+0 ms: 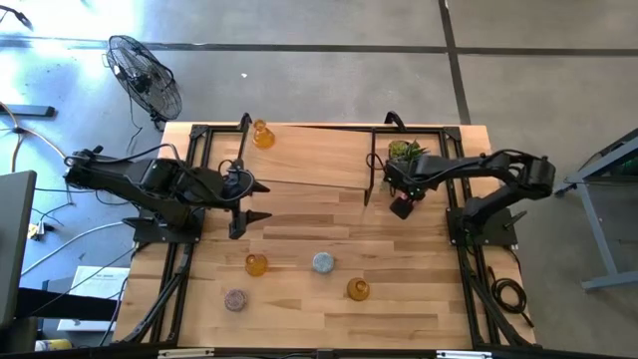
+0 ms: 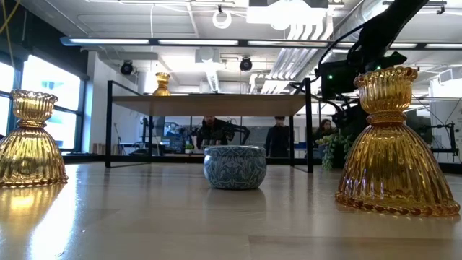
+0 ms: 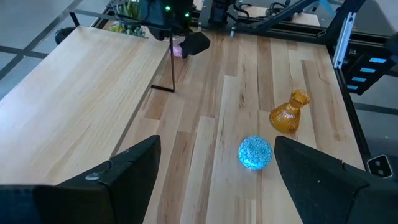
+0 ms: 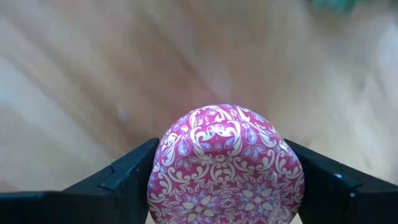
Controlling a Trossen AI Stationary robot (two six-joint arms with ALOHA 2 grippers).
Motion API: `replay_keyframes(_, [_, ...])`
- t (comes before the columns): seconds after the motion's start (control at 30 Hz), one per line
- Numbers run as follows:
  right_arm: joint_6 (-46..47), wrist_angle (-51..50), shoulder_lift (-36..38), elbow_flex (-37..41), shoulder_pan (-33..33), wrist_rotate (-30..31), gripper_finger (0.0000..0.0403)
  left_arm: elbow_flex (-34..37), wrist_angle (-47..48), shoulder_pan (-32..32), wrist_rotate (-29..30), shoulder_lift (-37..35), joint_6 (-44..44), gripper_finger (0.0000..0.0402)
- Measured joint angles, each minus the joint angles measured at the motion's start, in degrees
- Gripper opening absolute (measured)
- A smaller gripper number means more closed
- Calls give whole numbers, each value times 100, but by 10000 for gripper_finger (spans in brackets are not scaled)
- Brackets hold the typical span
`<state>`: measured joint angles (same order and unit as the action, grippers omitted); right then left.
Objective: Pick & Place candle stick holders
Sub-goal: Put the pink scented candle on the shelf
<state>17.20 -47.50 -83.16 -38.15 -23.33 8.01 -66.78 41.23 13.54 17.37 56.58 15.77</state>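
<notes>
Sitting clamped between the right tool's (image 4: 224,186) fingers, the pink holder (image 4: 225,165); left tool (image 3: 214,168) spread wide.

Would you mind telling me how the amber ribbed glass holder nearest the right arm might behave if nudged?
The amber ribbed glass holder flares to a wide skirt, so it probably slides rather than tips. Its glossy glass likely slips on the smooth wooden table and could chip if knocked.
</notes>
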Motion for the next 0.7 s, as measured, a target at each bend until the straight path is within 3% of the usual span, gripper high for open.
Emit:
replay_keyframes(0.33, [926,-1303,1163,17,753,52,290,43,-174,-1,2,0,0,309])
replay_keyframes(0.7, [1888,-1738,2410,-388,1554,101,290,43,-250,-2,2,0,-2,309])
